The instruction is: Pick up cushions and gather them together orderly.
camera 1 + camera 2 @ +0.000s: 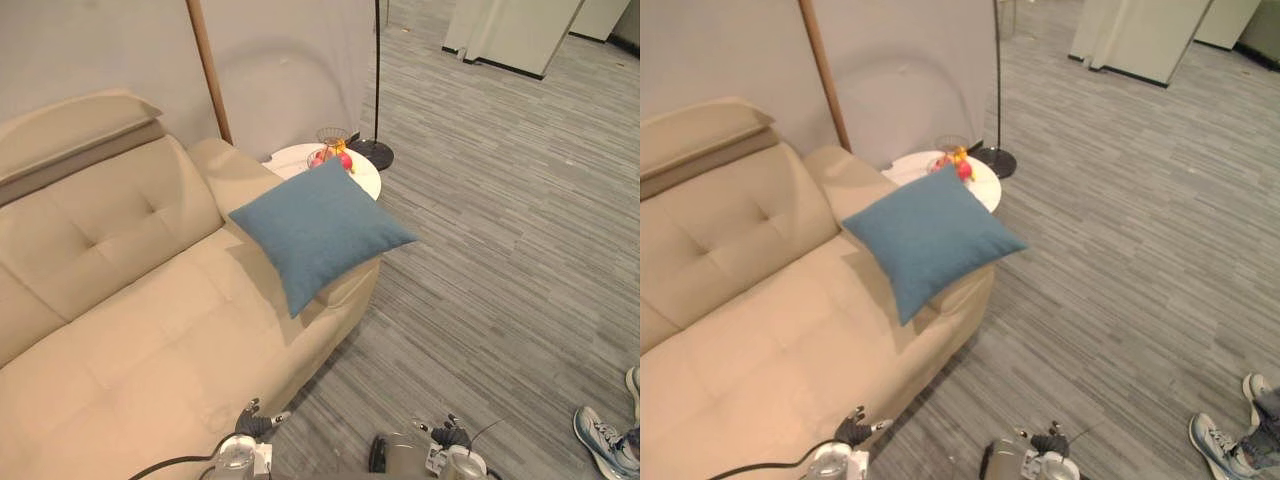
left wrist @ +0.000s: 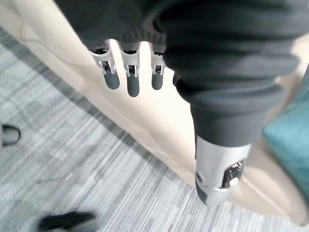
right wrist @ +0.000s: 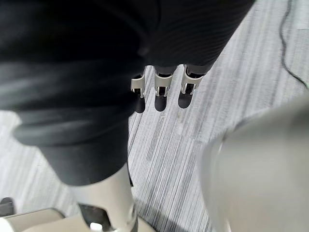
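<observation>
A blue square cushion leans tilted on the right armrest of the beige sofa, one corner hanging over the armrest's edge. Its teal cloth also shows past my left hand in the left wrist view. My left hand hangs low by the sofa's front edge, well short of the cushion. Its fingers are straight and hold nothing. My right hand hangs over the grey carpet to the right of the sofa, fingers straight and empty too.
A round white side table with a wire basket of fruit stands behind the armrest. A floor lamp's black base and a wooden pole are beside it. A person's shoe rests at the lower right.
</observation>
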Tool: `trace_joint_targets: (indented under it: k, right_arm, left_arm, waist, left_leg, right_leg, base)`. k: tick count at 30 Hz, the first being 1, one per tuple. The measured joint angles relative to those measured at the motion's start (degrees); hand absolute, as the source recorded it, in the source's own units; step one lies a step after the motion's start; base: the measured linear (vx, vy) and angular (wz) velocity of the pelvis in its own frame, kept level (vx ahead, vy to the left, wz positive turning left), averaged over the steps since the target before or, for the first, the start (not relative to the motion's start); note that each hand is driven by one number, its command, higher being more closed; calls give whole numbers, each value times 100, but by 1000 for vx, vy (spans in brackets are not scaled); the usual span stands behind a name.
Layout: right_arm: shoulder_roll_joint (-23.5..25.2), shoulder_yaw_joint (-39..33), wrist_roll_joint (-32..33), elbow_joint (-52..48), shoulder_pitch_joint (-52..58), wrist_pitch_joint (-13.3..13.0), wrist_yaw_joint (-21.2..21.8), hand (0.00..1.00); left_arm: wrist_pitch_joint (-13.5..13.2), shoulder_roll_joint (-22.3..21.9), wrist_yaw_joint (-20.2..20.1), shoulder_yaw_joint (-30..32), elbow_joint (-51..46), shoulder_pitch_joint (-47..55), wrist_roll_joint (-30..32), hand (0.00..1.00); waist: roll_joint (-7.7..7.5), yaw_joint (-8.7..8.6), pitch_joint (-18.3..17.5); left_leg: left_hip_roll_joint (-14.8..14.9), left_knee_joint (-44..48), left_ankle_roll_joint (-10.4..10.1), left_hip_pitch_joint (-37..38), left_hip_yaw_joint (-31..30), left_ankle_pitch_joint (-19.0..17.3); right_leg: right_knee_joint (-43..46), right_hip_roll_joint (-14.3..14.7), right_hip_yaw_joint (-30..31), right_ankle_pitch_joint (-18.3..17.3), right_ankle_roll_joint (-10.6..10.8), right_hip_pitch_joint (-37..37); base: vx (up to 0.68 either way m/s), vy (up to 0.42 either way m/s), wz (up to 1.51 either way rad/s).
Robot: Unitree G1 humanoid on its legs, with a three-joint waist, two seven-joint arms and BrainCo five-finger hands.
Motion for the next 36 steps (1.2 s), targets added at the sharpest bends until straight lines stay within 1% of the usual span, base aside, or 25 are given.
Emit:
trace_joint_targets:
  k: [1,3,4,5,6,7,8,11,12,13,15,16,17,19,20,21,22,23,26,29,30,31,32,34,36]
  right_arm:
    - [-24,-27,1,29,3,4,0,0]
    - [-111,-150,9,68,-4,2,-5,0]
    - [-137,-147,8,55,-3,-2,-4,0]
    - [-145,-136,12,29,10,-3,-4,0]
    - [-143,-73,21,17,58,2,-12,0]
    - [-135,-14,21,19,70,2,-16,0]
    - [-118,28,23,19,46,4,-18,0]
    - [-152,-9,33,10,-5,-6,-49,0]
    - [-168,-43,32,5,-31,-20,-63,0]
    - [-175,-60,32,9,-21,-23,-68,0]
    - [-183,-204,34,145,7,-29,-90,0]
    - [-168,-199,32,196,7,-30,-94,0]
    - [-140,-193,32,267,10,-29,-82,0]
    - [-169,-198,22,265,0,-33,-76,0]
    - [-191,-205,18,229,40,-38,-76,0]
    - [-165,-194,15,173,126,-39,-71,0]
    - [-143,-176,15,164,155,-41,-67,0]
    - [-97,-202,28,66,209,-52,-54,0]
    - [-37,-181,22,-55,308,-62,-49,0]
    - [86,-156,40,-55,261,-63,-48,0]
    - [147,-119,78,-53,278,-63,-44,0]
    - [197,-93,201,-56,328,-64,-46,0]
    - [221,-89,264,-55,350,-64,-45,0]
    - [249,-143,385,-68,400,-67,-59,0]
    - [221,-138,484,-197,396,-65,-63,0]
  left_arm:
    - [-8,-39,-4,9,33,-27,1,0]
    - [-16,-275,1,243,83,5,1,0]
    - [-16,-300,-1,281,81,0,1,0]
    - [-14,-353,-11,388,74,-43,1,0]
    - [-10,-368,-19,431,-35,-82,1,0]
    - [-18,-354,-15,422,-96,-70,0,0]
    - [-17,-304,-18,336,-126,-55,0,0]
    - [-22,-260,-17,39,-166,-66,-2,0]
    - [-26,-257,-23,-118,-161,-72,-5,0]
    - [-27,-260,-26,-168,-159,-72,-5,0]
    - [-28,-207,-34,-330,-117,-103,-1,0]
    - [-28,-172,-35,-334,-93,-106,-2,0]
    - [-43,-114,-45,-327,-88,-120,-5,0]
    - [-79,-62,-70,-312,-36,-97,-9,0]
    - [-80,-63,-84,-331,22,-104,-9,0]
    - [-82,-52,-87,-338,37,-91,-12,0]
    - [-82,-55,-87,-338,35,-85,-12,0]
    - [-81,-4,-82,-334,16,-92,-14,0]
    - [-80,44,-48,-276,-55,-44,-15,0]
    - [-82,-17,-4,-231,-86,-53,-15,0]
    - [-83,-64,16,-233,-87,-61,-15,0]
    - [-84,-79,31,-233,-85,-53,-13,0]
    - [-84,-74,35,-232,-81,-59,-13,0]
    - [-93,-160,79,-217,-77,-61,-15,0]
    - [-93,-255,107,-188,-77,-66,-17,0]
  waist:
    - [106,8,0]
    - [341,43,-57]
    - [348,32,-60]
    - [358,-25,-30]
    - [327,-31,31]
    - [297,25,76]
    - [316,92,80]
    - [285,72,87]
    - [289,66,84]
    - [295,62,84]
    - [328,54,52]
    - [308,51,22]
    - [165,95,7]
    - [105,87,-20]
    - [86,62,-9]
    - [103,49,-13]
    - [95,43,-14]
    - [59,17,-29]
    - [6,43,-64]
    - [-17,56,-92]
    - [-39,55,-107]
    - [-187,53,-190]
    - [-240,52,-202]
    - [-190,122,-255]
    - [-52,103,-231]
  left_leg:
    - [109,49,-2,20,-34,-24]
    - [397,837,-42,-310,-214,2]
    - [418,1095,-61,-422,-222,13]
    - [438,2260,-190,-948,-240,216]
    - [589,3637,-141,-1566,-148,907]
    - [708,4082,-104,-1747,-57,924]
    - [891,4569,-36,-2081,258,653]
    - [763,3804,52,-2435,905,311]
    - [623,2967,90,-2449,1212,321]
    - [578,2615,102,-2441,1336,358]
    - [424,1293,192,-2323,1719,823]
    - [364,1175,192,-2262,1716,850]
    - [140,862,273,-2118,1667,877]
    - [-77,681,395,-1946,1650,812]
    - [-209,619,411,-1821,1610,762]
    - [-270,646,451,-1669,1501,670]
    - [-298,666,461,-1615,1419,644]
    - [-321,738,519,-1531,1207,599]
    - [-339,691,517,-1374,700,601]
    - [-302,617,395,-1364,163,611]
    - [-281,620,282,-1384,-102,583]
    - [-348,666,151,-1464,-322,529]
    - [-382,693,108,-1494,-398,503]
    - [-184,730,-122,-1579,-670,459]
    - [1,591,-268,-1583,-773,549]
  right_leg:
    - [55,78,-44,-40,-54,33]
    - [346,299,-277,-483,-334,66]
    - [373,300,-340,-550,-358,92]
    - [422,312,-555,-739,-437,274]
    - [364,383,-697,-910,-568,626]
    - [314,421,-751,-958,-624,777]
    - [194,480,-882,-1013,-713,1061]
    - [-140,378,-1031,-1037,-691,1449]
    - [-204,299,-1161,-1089,-618,1544]
    - [-204,273,-1215,-1118,-595,1565]
    - [-176,240,-1439,-1301,-440,1618]
    - [-200,210,-1421,-1310,-419,1644]
    - [-242,68,-1420,-1377,-298,1692]
    - [2,-155,-1449,-1477,-97,1769]
    - [832,-344,-1279,-1510,15,1541]
    - [1859,-511,-1097,-1350,282,1179]
    - [2186,-548,-1029,-1267,357,1066]
    - [2789,-583,-820,-1293,403,821]
    - [2411,-531,-596,-1516,315,780]
    - [1568,-238,245,-1549,197,775]
    - [1137,-46,915,-1495,174,819]
    - [723,10,1426,-1089,156,900]
    - [663,7,1547,-1151,249,934]
    - [288,77,1352,-1428,217,1181]
    - [110,191,1055,-1419,161,1282]
  base:
    - [416,-355,21]
    - [353,-328,13]
    - [309,-324,53]
    - [275,-315,70]
    - [312,-345,69]
    - [275,-291,34]
    - [184,-164,10]
    - [199,-144,32]
    - [90,-21,42]
    - [116,-5,63]
    - [164,39,68]
    - [205,62,44]
    - [231,81,26]
    - [224,98,24]
    - [208,119,37]
    - [222,120,43]
    - [253,84,73]
    - [277,21,94]
    - [233,-60,100]
    - [173,-207,97]
    - [97,-311,97]
    - [81,-351,101]
    - [91,-488,99]
    - [77,-429,62]
    - [11,-248,34]
